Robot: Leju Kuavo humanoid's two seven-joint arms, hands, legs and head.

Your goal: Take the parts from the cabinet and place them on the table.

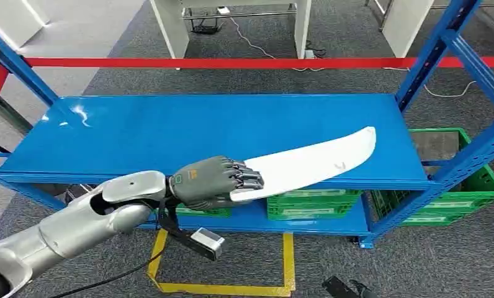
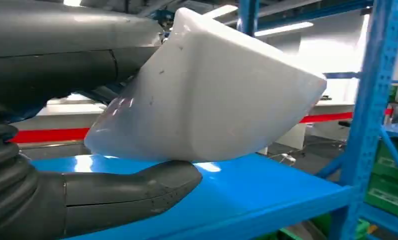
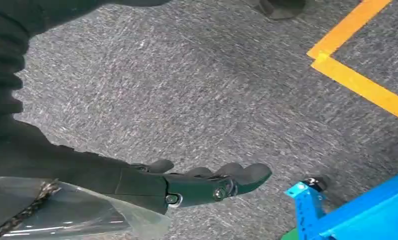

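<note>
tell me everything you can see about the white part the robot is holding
The white part is a long, curved, blade-like panel, smooth and glossy like moulded plastic, curving to a rounded tip. A small dark mark sits near its far end. The left hand grips its near end, fingers over the top and the thumb beneath. It reaches out slanting over the front right of the blue shelf; the left wrist view shows it raised above the surface at the held end.

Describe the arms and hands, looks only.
Left arm: silver metal shells, black cable at the wrist, small grey camera box slung below. Left hand: dark grey, segmented fingers, a small orange and green mark on its back. Right hand: dark grey-black, thick thumb, ribbed cover.
</note>
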